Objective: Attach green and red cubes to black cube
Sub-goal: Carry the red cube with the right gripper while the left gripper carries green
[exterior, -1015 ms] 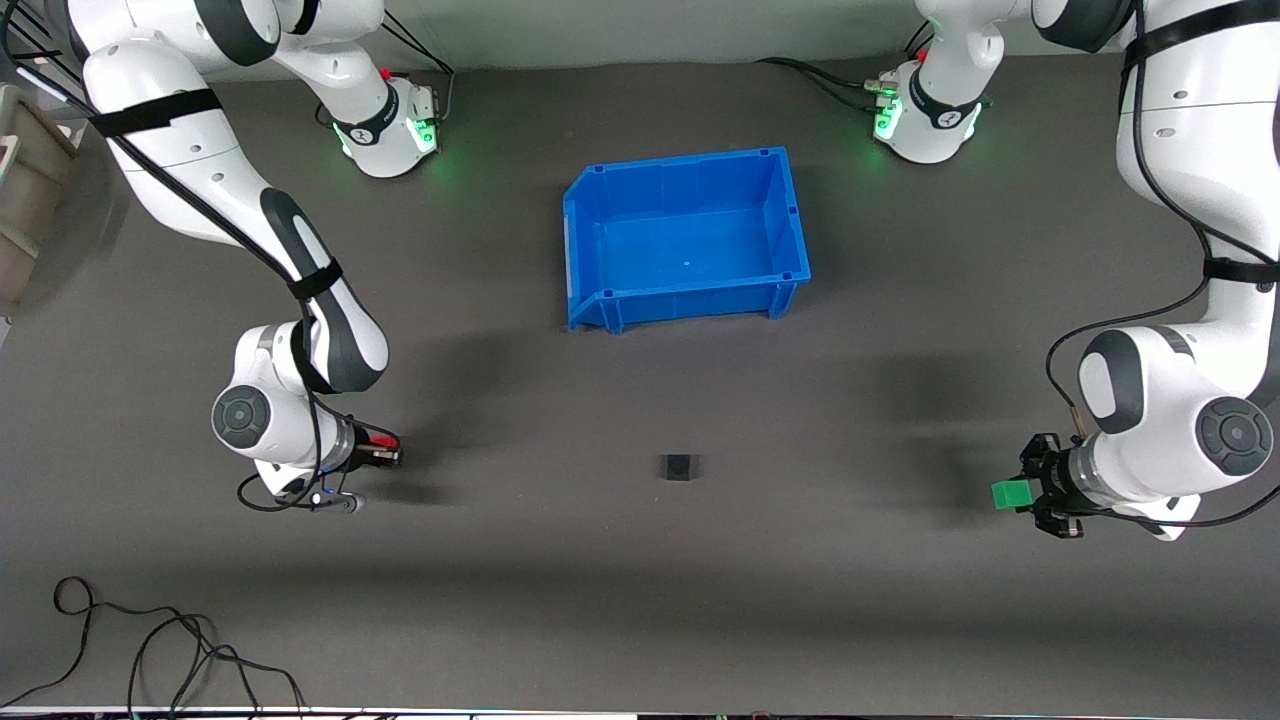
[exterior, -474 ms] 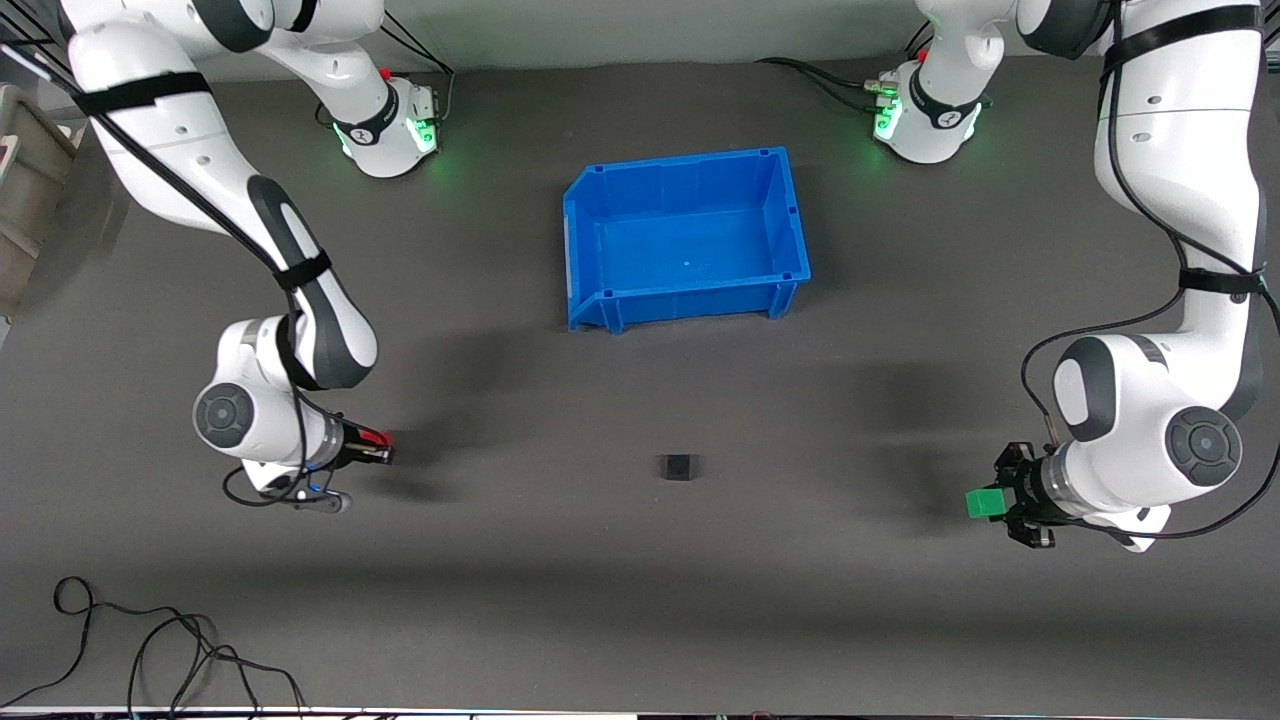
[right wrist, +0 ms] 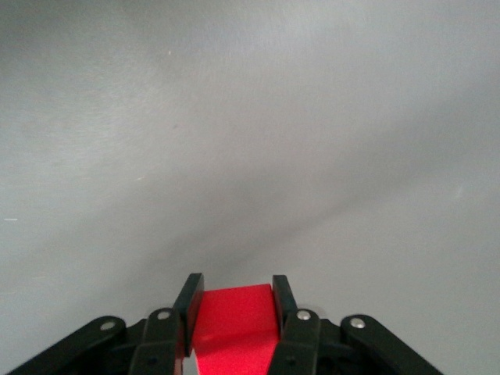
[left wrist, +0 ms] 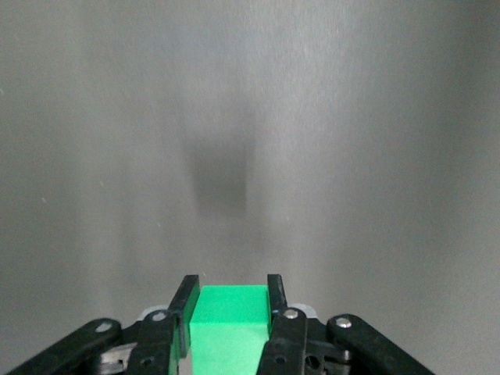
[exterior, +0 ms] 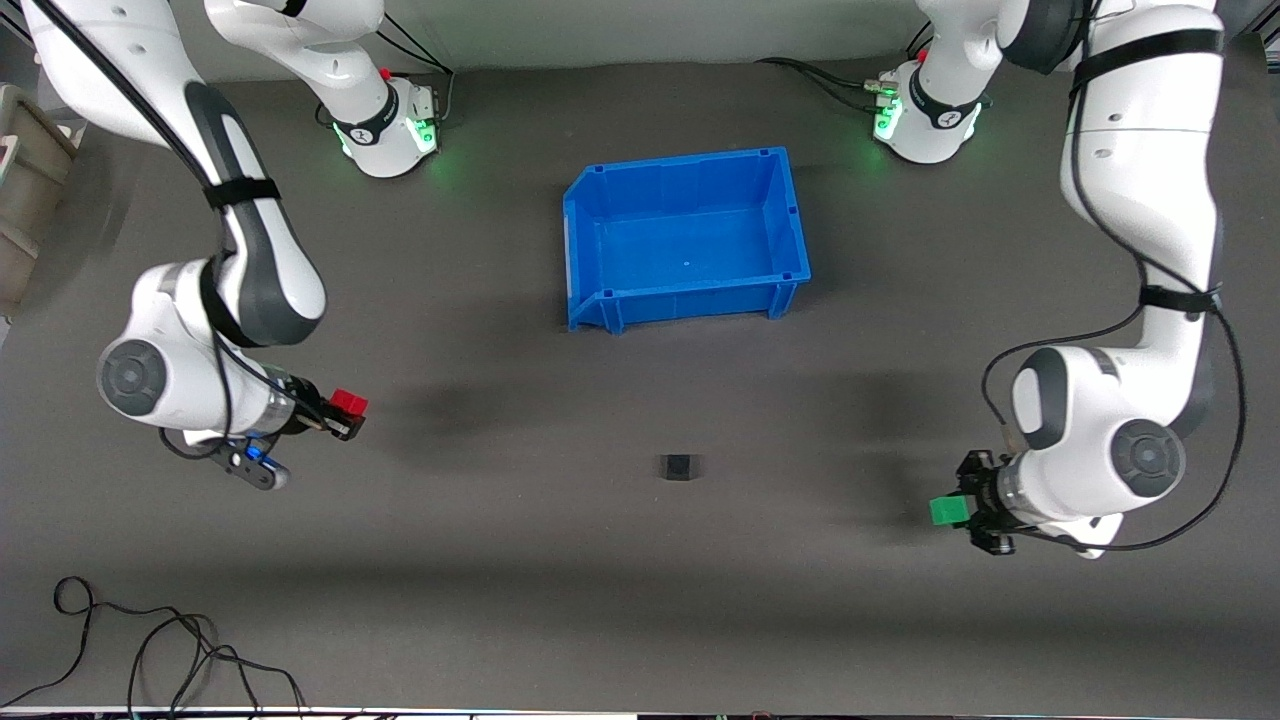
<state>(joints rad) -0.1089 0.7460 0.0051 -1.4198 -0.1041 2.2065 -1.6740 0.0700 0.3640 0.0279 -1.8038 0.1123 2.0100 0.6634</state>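
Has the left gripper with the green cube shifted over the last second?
Yes. The left gripper, shut on the green cube, has closed in on the black cube from the left arm's end of the table.

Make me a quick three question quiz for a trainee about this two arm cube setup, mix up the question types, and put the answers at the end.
1. True or false: the black cube lies inside the blue bin.
2. Multiple choice: what does the left pincer hold? A) red cube B) green cube C) nothing
3. Fill in: the right pincer is shut on the ____ cube.

Key
1. False. It lies on the table, nearer to the front camera than the bin.
2. B. The green cube sits between its fingers, over the table toward the left arm's end.
3. Red. The red cube is clamped there, over the right arm's end.
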